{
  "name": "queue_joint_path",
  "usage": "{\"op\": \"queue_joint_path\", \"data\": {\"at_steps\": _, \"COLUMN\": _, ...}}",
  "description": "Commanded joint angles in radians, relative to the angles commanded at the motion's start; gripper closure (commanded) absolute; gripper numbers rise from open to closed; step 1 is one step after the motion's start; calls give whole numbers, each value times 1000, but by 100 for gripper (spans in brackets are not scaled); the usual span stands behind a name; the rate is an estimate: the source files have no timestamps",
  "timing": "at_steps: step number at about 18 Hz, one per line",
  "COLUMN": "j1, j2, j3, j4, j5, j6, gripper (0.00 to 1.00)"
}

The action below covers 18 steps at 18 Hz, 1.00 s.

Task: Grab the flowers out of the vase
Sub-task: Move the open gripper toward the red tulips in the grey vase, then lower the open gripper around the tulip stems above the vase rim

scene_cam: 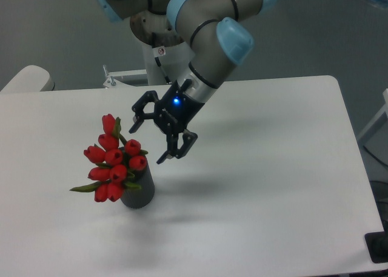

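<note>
A bunch of red flowers point(114, 157) with green leaves stands in a small dark grey vase point(139, 193) on the left part of a white counter point(273, 198), the blooms leaning out to the left of the vase and hiding most of its top. One leaf sticks out low on the left side of the bunch, and the tallest bud rises above the others at the upper edge. Just right of the flowers, and a little higher in the frame, the black gripper point(147, 143) hangs in the air with its fingers point(136, 123) spread apart and nothing between them; it points down and to the left toward the bunch, close to the nearest buds but not touching them. A small blue light glows on the gripper's body where it joins the wrist. The grey arm point(209, 59) with pale blue joint caps slants up and to the right from the gripper, then bends back to a white pedestal point(165, 62) bolted behind the counter's far edge. A soft shadow of the arm lies across the counter right of the vase. At the far left edge a rounded pale object point(24, 79) sits behind the counter; what it is cannot be told. A dark object point(379, 248) shows at the lower right corner, beyond the counter's edge.
</note>
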Motion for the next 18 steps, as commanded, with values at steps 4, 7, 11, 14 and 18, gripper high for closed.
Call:
{"op": "queue_joint_path", "data": {"at_steps": 4, "j1": -6, "j2": -12, "j3": -6, "j4": 42, "j5": -67, "j6": -64, "gripper": 0}}
{"op": "queue_joint_path", "data": {"at_steps": 7, "j1": -5, "j2": -14, "j3": -3, "j4": 43, "j5": -89, "j6": -115, "gripper": 0}}
{"op": "queue_joint_path", "data": {"at_steps": 11, "j1": -6, "j2": -28, "j3": -12, "j4": 77, "j5": -89, "j6": -121, "gripper": 0}}
{"op": "queue_joint_path", "data": {"at_steps": 14, "j1": -11, "j2": -37, "j3": -14, "j4": 77, "j5": -89, "j6": -123, "gripper": 0}}
{"op": "queue_joint_path", "data": {"at_steps": 18, "j1": -14, "j2": -51, "j3": -15, "j4": 92, "j5": -89, "j6": -137, "gripper": 0}}
